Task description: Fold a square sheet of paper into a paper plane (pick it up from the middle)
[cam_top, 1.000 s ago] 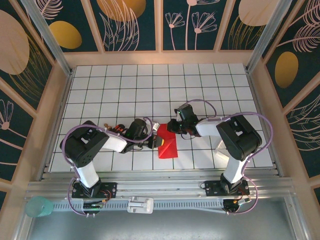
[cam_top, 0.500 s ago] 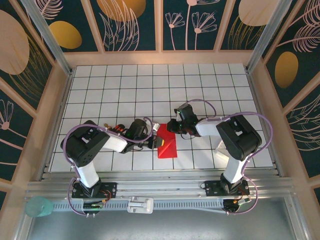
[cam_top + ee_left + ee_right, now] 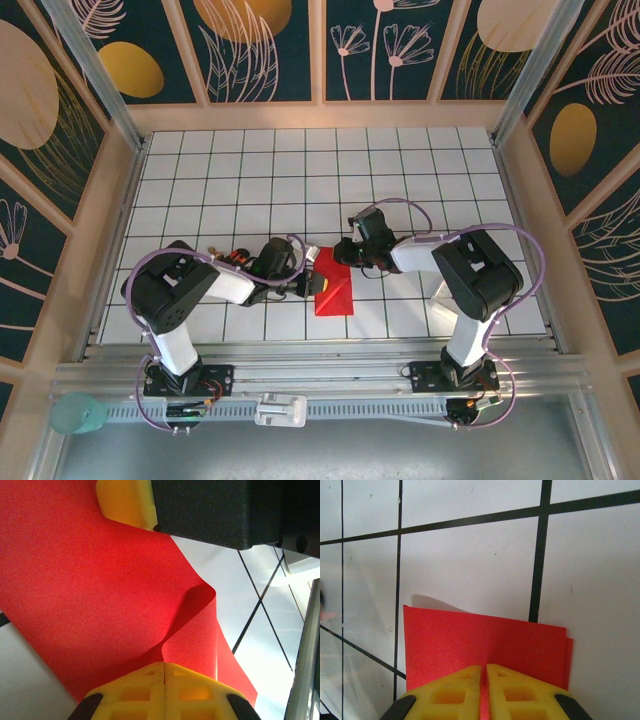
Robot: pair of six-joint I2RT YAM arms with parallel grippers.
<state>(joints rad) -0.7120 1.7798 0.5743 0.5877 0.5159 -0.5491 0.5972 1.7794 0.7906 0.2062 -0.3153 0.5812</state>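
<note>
The square sheet of paper (image 3: 335, 290) is a bright red folded shape held just above the white grid table (image 3: 250, 180), between the two arms. My left gripper (image 3: 311, 285) is shut on its left edge; in the left wrist view the yellow fingertips (image 3: 150, 680) pinch the red sheet (image 3: 90, 590), which buckles in a wave. My right gripper (image 3: 347, 262) is shut on the far right edge. In the right wrist view the paper (image 3: 470, 640) shows two layers, nipped between the gripper (image 3: 483, 669) pads. The right gripper's yellow finger (image 3: 125, 502) presses the sheet.
Wooden walls with patterned panels (image 3: 320, 110) close in the table on three sides. An aluminium rail (image 3: 320, 375) runs along the near edge by the arm bases. A teal cup (image 3: 80, 412) sits outside at the bottom left.
</note>
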